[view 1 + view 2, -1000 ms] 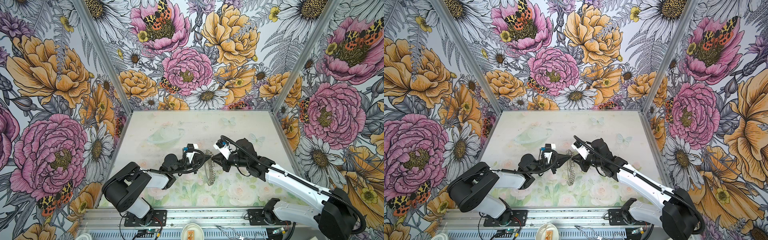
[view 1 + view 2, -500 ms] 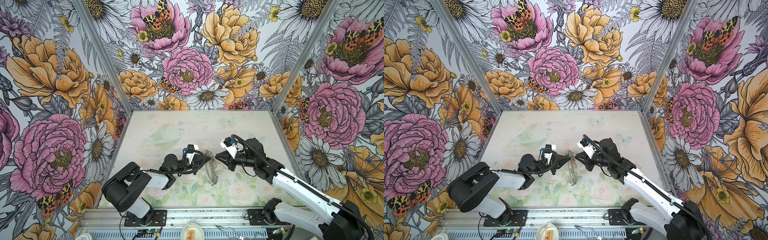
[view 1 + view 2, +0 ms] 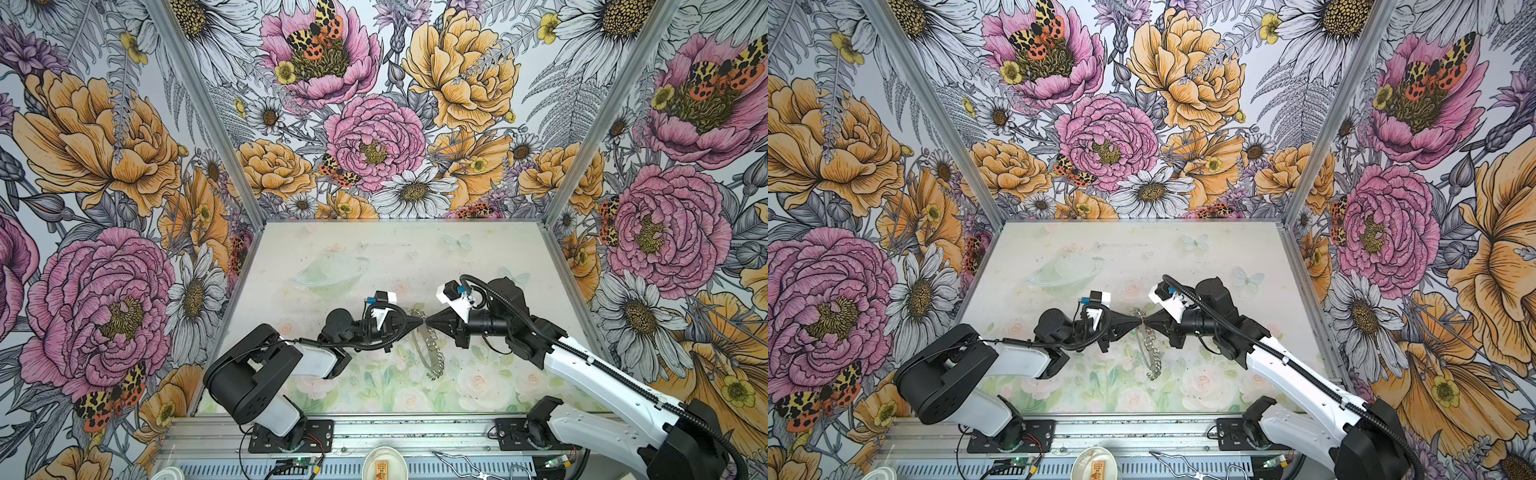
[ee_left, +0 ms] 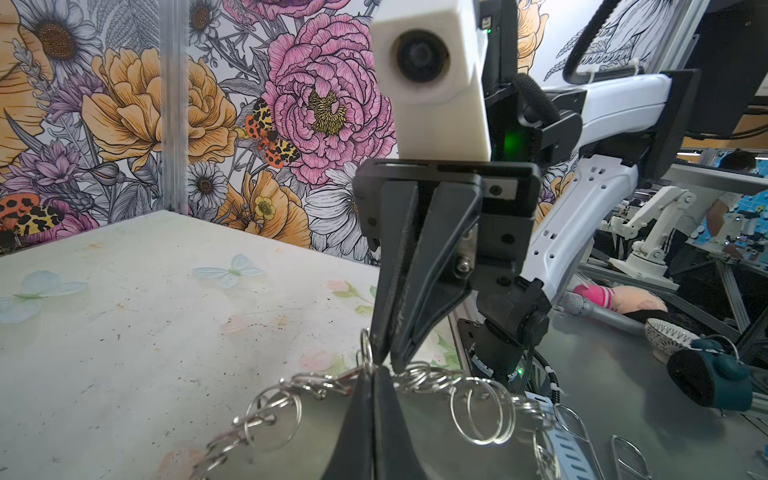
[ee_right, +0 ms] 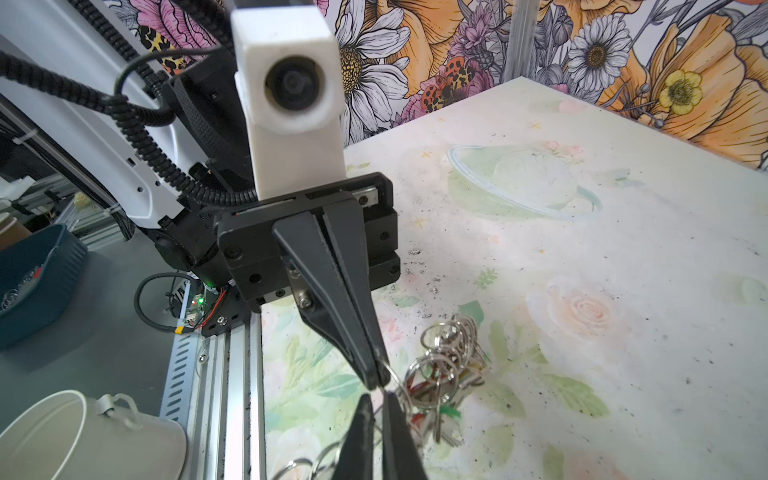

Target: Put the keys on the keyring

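Both jaws pressed together: left pinching the keyring (image 3: 434, 353) by its rim, right at a split ring (image 4: 365, 351); likely next, prising that ring open.

Stereo overhead; wrist views facing, close.

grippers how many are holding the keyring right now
2. The left gripper pinches the keyring from the left; the right gripper pinches its fringe from the right, tip to tip. Neither is hidden.
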Robot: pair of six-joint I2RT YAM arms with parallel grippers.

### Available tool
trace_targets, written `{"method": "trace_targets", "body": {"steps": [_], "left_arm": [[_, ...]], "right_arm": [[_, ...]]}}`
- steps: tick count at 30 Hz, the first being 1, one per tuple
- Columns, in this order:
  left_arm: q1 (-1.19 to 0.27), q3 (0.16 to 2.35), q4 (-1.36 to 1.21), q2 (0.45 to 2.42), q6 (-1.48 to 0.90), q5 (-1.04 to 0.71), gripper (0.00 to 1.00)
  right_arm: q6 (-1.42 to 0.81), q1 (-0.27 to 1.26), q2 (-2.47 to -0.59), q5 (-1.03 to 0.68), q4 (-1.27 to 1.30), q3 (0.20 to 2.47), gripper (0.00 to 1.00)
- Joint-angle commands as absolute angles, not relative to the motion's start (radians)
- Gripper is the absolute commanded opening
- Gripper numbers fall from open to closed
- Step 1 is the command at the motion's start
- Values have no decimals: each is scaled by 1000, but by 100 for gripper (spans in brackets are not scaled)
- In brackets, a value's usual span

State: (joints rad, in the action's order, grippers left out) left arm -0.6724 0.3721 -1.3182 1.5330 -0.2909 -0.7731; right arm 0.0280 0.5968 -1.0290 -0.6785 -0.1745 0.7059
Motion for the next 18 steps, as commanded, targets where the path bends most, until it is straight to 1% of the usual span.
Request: {"method": "trace_targets", "body": {"steps": [1,2,7,8,12,15,18], "left_arm": [[-661,385,-1394,1525,-308,-807,0],[-660,385,-1394,1526,-308,-808,0],[-657,384,-1394,1525,-308,-816,0],[-654,383,-1394,1523,-307,-815,0],[-639,375,-1394,1516,-310,-825,0],[-629,373,-1392,1514,-315,-843,0],[-629,374,-1390,1511,-319,-858,0]], "right_arm": [[38,600,-1033,-703,-162,737,2],[37,600,-1032,-709,-163,737,0],[37,600,-1033,-701,-164,740,0],[35,601,-1026,-696,-164,739,1],[31,586,-983,-663,-166,732,13],[31,578,-969,-653,-168,732,16],[29,575,-984,-659,-167,734,18]]}}
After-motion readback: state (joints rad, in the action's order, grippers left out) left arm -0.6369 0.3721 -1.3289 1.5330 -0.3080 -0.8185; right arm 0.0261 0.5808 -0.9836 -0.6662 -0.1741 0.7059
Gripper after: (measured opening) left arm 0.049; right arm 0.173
